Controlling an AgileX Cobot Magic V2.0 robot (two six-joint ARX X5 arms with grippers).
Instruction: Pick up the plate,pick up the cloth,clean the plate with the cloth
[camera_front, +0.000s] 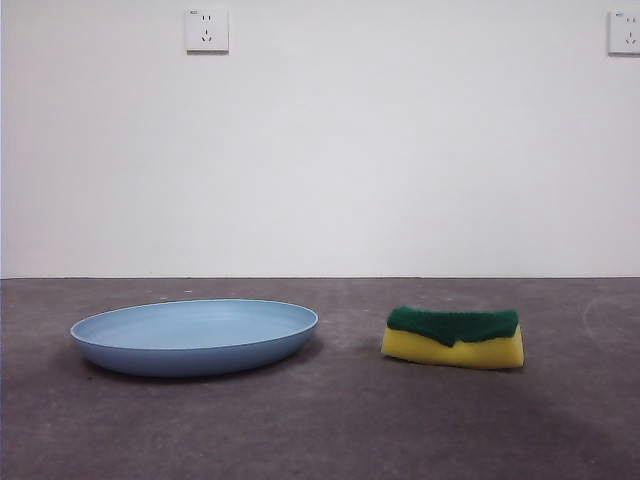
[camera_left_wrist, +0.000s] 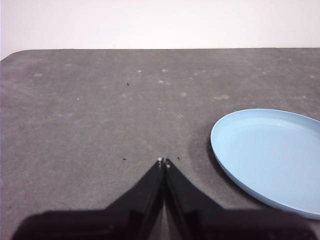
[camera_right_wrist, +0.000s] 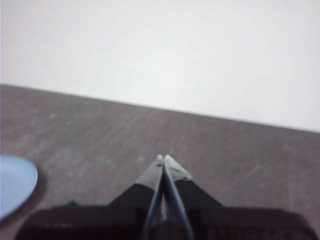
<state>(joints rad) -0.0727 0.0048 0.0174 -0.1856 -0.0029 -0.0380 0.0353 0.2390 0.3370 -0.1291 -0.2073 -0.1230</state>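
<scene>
Lying flat on the grey table (camera_front: 330, 430), the wide light-blue plastic plate (camera_front: 195, 336) and the yellow cloth with green top (camera_front: 453, 337) sit apart, both untouched; left gripper (camera_left_wrist: 163, 161) waits and right gripper (camera_right_wrist: 163, 158) moves above, jaws pressed together, probably before reaching.

The shallow light-blue plate (camera_front: 194, 336) lies flat and empty on the tabletop (camera_front: 330, 430) beside the left hand (camera_left_wrist: 163, 161), well apart from the yellow green-topped cloth (camera_front: 453, 337) resting flat.
</scene>
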